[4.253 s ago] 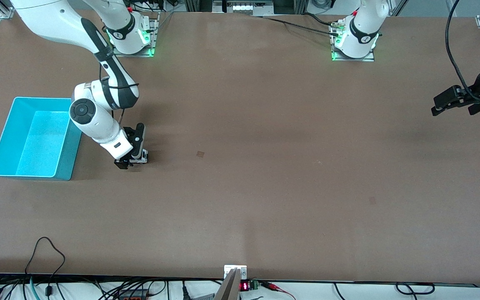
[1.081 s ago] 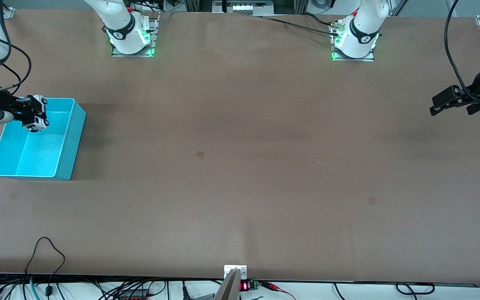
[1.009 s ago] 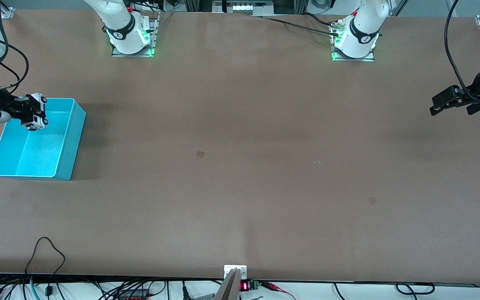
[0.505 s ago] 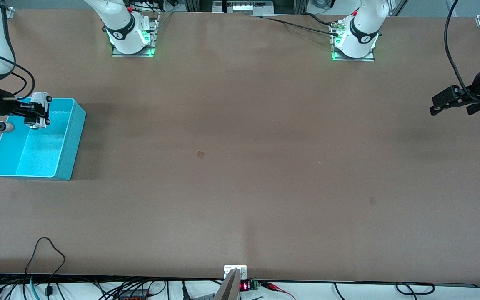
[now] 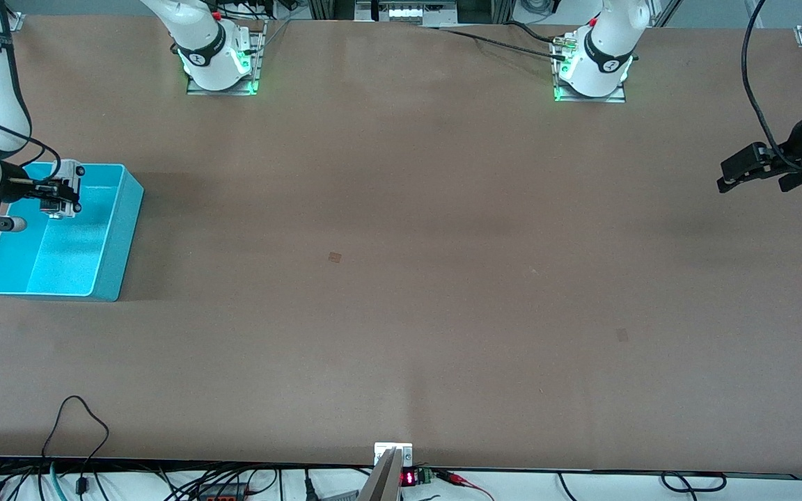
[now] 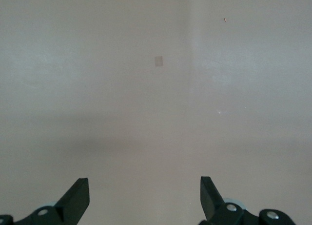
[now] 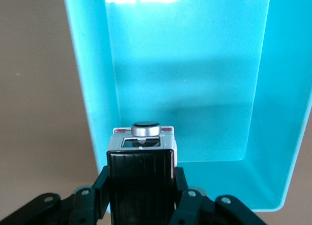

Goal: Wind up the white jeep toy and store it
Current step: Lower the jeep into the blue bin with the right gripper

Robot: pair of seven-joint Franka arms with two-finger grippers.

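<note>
Jeep's raised now: right gripper (image 5: 58,197) clamps white jeep toy (image 7: 141,156) over cyan bin (image 5: 122,229) at brown table's (image 5: 401,278) edge; left gripper (image 5: 738,172) waits wide open, empty.

cyan bin (image 5: 112,236) interior unobstructed, walls around

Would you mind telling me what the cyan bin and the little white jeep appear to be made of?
The cyan bin looks like moulded plastic: glossy, with light reflections on thin, even walls. The white jeep toy seems hard plastic, with a ribbed black roof and a spare wheel with a silvery rim, possibly metal-look paint.
</note>
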